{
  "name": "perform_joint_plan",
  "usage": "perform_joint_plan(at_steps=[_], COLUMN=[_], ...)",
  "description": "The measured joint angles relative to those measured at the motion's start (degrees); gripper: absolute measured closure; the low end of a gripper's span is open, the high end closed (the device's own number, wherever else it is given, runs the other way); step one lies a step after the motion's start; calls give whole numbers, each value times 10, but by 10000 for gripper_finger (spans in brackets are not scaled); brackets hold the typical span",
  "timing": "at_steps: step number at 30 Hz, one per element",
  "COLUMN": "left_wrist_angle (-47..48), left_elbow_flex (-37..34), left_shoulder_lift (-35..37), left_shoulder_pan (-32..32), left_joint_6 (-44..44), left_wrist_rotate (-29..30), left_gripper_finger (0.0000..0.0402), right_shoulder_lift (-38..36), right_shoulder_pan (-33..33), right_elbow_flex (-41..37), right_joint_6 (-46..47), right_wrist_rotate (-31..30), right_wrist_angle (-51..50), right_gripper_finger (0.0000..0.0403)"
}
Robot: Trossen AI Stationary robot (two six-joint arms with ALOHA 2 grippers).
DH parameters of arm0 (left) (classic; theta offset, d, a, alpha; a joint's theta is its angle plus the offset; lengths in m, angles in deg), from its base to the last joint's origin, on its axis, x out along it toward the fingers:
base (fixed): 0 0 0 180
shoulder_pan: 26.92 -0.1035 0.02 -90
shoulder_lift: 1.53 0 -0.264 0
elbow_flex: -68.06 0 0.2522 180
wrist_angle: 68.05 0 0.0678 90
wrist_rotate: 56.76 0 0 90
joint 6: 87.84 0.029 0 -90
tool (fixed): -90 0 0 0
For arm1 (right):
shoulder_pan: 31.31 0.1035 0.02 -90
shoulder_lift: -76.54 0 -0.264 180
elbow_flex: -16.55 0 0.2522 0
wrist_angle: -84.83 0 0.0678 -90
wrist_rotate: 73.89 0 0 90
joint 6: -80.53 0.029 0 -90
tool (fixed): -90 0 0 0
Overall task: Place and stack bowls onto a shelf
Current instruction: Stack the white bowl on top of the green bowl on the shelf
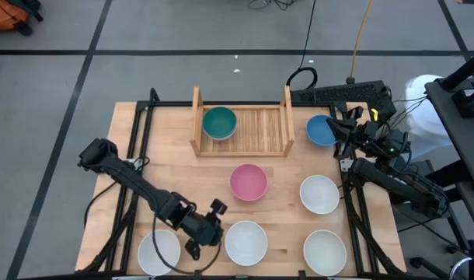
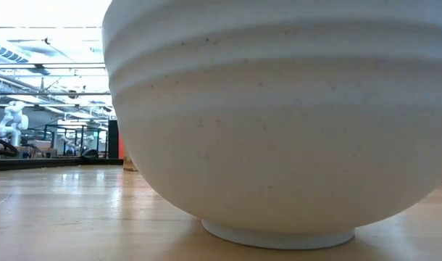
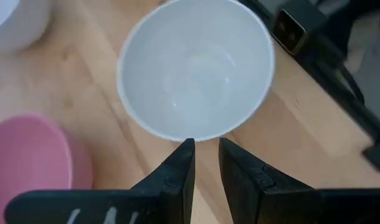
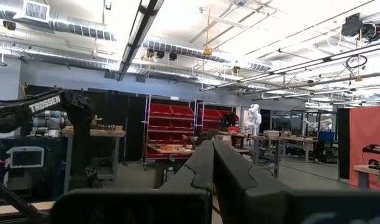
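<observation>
My left gripper [image 1: 214, 227] is near the table's near edge, between two white bowls. Its fingers [image 3: 205, 152] stand a narrow gap apart with nothing between them, just short of the rim of the near-middle white bowl [image 3: 196, 68], which also shows in the high view [image 1: 245, 243]. A teal bowl [image 1: 219, 123] sits on the left half of the wooden shelf [image 1: 260, 128]. A blue bowl [image 1: 319, 131] stands on the table right of the shelf. A pink bowl [image 1: 248, 182] stands mid-table. My right gripper [image 4: 210, 163] is shut and empty, beside the blue bowl at the far right [image 1: 342, 132].
Other white bowls stand at the near left [image 1: 158, 251], near right [image 1: 325, 253] and right [image 1: 318, 194]. One white bowl [image 2: 279, 123] fills the low view, resting on its foot ring. The shelf's right half is bare slats. Black frame rails run along the table's sides.
</observation>
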Motion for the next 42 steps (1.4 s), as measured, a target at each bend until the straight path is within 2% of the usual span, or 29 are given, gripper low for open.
perform_joint_plan(at_steps=[11,17,23,32,36,42], left_wrist_angle=[-11,-26,-29,-53,-74,-76], left_elbow_flex=[-1,0,0,0,1,1], left_shoulder_lift=[-45,-48,-50,-65,-66,-77], left_shoulder_pan=[19,27,21,10,5,2], left_joint_6=[143,287,349,370,358,364], left_wrist_rotate=[1,19,26,0,-33,-36], left_gripper_finger=[323,323,323,323,323,323], right_shoulder_lift=[0,0,0,0,0,0], right_shoulder_pan=[0,0,0,0,0,0], right_elbow_flex=[0,0,0,0,0,0], right_joint_6=[0,0,0,0,0,0], right_wrist_rotate=[0,0,0,0,0,0], right_wrist_angle=[4,4,4,4,4,4], right_gripper_finger=[403,403,403,403,403,403])
